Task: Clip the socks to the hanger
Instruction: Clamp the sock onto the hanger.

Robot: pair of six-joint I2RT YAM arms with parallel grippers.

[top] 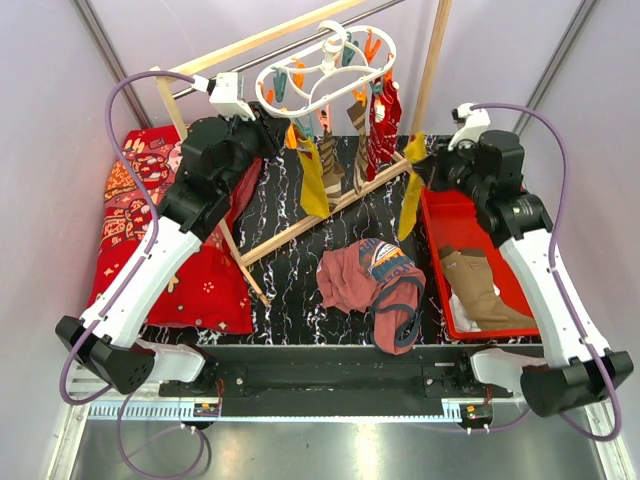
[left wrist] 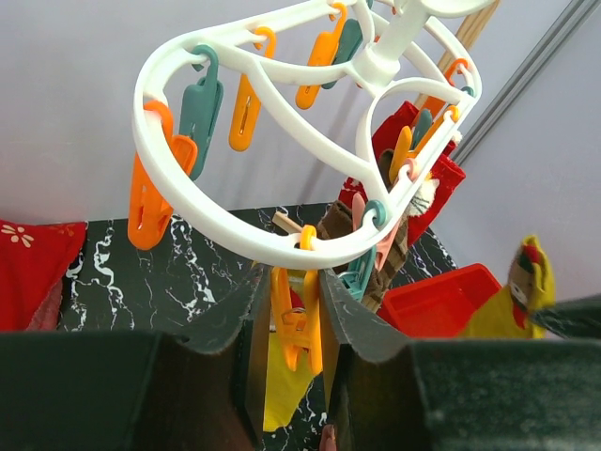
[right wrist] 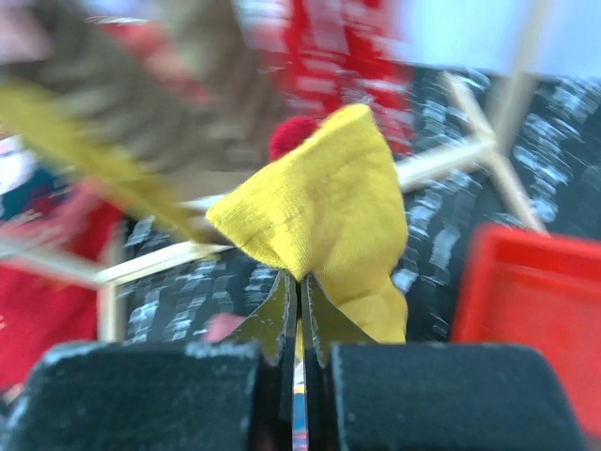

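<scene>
The white oval hanger (top: 325,70) hangs from the rail at the back, with orange and teal pegs. A mustard sock (top: 313,180), a brown-and-tan striped sock (top: 332,165) and a red patterned sock (top: 383,125) hang from it. My left gripper (top: 290,132) is under the hanger's near rim (left wrist: 235,235), shut on an orange peg (left wrist: 299,324), with yellow sock below it. My right gripper (top: 428,165) is shut on the top of a second mustard sock (top: 410,205), which hangs free; it also shows in the right wrist view (right wrist: 329,207), pinched at the gripper (right wrist: 299,287).
A red tray (top: 462,215) at the right holds a brown sock (top: 480,285). A rust-maroon garment (top: 375,280) lies mid-table. A red printed cushion (top: 150,230) lies at the left. The wooden rack's base bars (top: 300,228) cross the marbled table under the hanger.
</scene>
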